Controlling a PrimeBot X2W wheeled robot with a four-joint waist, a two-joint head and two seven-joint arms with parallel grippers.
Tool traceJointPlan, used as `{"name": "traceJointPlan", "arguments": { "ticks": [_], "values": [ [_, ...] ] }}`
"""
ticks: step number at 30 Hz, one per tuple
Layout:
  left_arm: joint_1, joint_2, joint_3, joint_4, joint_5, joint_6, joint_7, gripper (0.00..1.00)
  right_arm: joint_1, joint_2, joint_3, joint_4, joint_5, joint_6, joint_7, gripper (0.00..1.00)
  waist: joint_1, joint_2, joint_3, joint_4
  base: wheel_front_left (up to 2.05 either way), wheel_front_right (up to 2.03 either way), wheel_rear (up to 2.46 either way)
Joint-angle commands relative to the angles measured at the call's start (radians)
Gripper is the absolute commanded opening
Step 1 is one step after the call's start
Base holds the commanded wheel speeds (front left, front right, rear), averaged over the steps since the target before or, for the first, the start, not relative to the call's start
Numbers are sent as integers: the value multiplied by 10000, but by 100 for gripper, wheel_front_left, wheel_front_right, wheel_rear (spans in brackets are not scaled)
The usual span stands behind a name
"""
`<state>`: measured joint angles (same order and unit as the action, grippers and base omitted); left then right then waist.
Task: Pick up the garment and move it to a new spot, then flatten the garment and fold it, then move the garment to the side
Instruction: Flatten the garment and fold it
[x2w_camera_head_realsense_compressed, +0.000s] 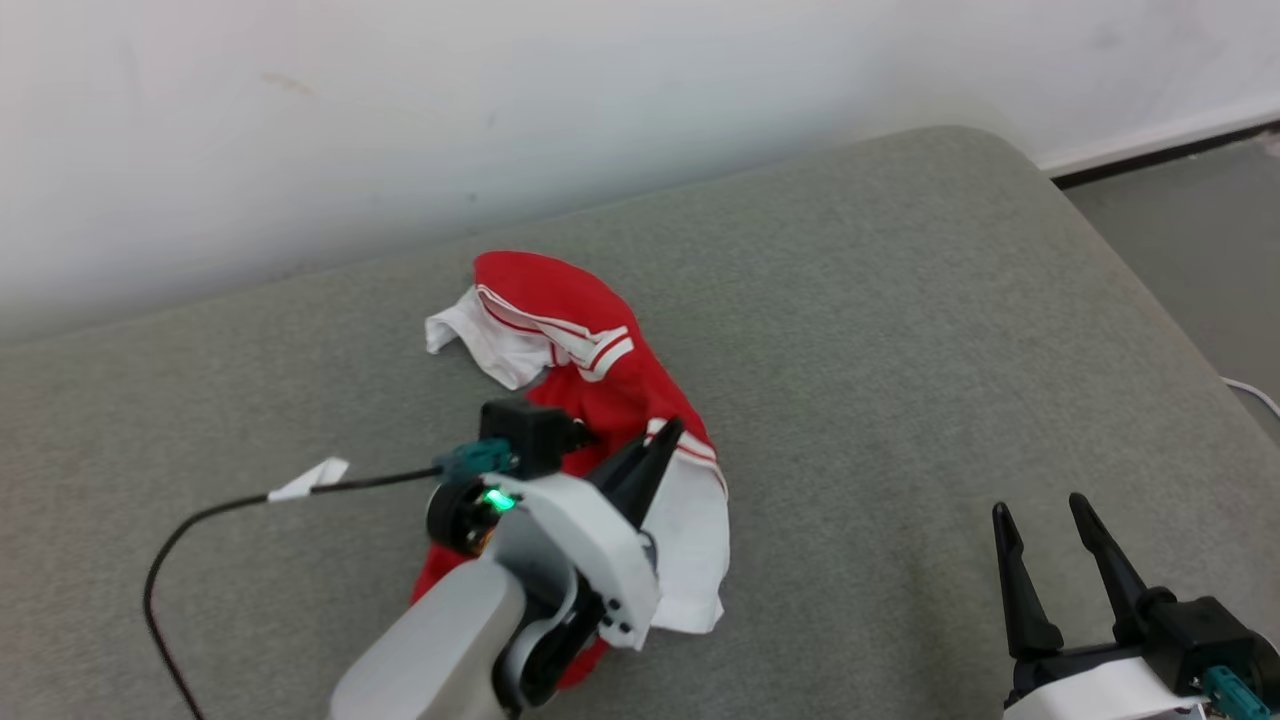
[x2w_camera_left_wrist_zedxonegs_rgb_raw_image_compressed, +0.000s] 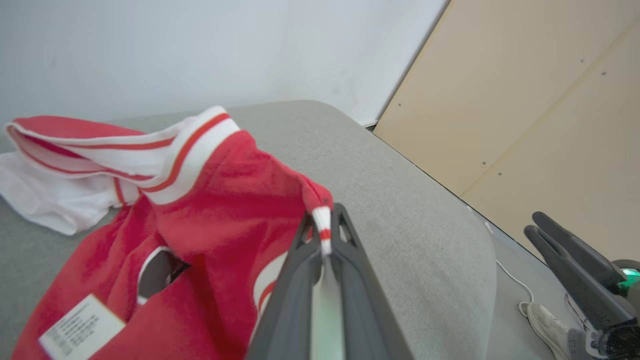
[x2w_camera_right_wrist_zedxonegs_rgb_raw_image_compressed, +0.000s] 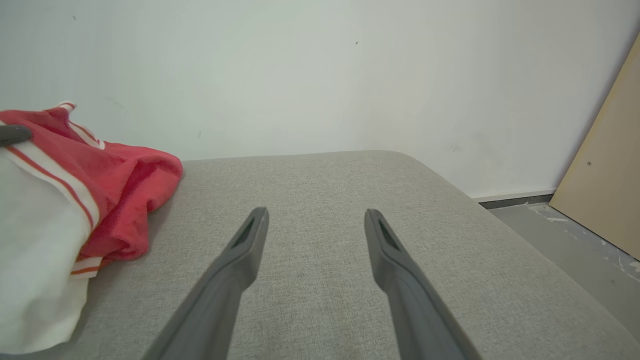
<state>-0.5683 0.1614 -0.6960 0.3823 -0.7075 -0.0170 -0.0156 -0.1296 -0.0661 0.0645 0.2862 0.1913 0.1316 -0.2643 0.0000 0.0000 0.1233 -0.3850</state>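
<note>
The left gripper has dark tapered fingers, and behind it a white wrist shell carries green light, teal plug and black cable.

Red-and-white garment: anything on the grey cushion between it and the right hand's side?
Nothing visible. Plain grey fabric cushion runs from the red-and-white knit garment to the open right hand. The left hand is shut on its striped cuff.

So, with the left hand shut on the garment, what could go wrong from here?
The left hand pinches only a narrow striped edge of the garment, so it may slip out on lifting. The right hand is open and apart from it; lifted from one point, the cloth may hang bunched.
</note>
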Motion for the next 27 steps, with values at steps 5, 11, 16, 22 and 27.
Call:
{"name": "traceJointPlan", "arguments": {
  "ticks": [5, 11, 16, 22, 27],
  "values": [
    [-966, -340, -405, -105, 364, -112, 551, 0, -312, 94, 68, -48, 225, -20, 1, 100, 0, 0, 436, -800, 0, 0, 0],
    [-1970, -784, -794, 349, 541, -203, 814, 0, -404, 152, 30, -74, 328, -19, 1, 100, 0, 0, 800, -1385, 0, 0, 0],
    [-2573, -1051, -1109, 744, 180, -359, 704, 0, -453, 152, 49, -119, 551, -19, -1, 100, 0, 0, 983, -1603, 0, 0, 0],
    [-2955, -1098, -1842, 708, -742, -200, 233, 100, -544, 149, 117, -89, 716, -19, -1, 100, 0, 0, 1026, -1628, 0, 0, 0],
    [-2900, -1092, -2441, 148, -2124, -18, 29, 100, -524, 146, 59, -56, 642, -19, 1, 100, 0, 0, 923, -1341, 0, 0, 0]
  ]
}}
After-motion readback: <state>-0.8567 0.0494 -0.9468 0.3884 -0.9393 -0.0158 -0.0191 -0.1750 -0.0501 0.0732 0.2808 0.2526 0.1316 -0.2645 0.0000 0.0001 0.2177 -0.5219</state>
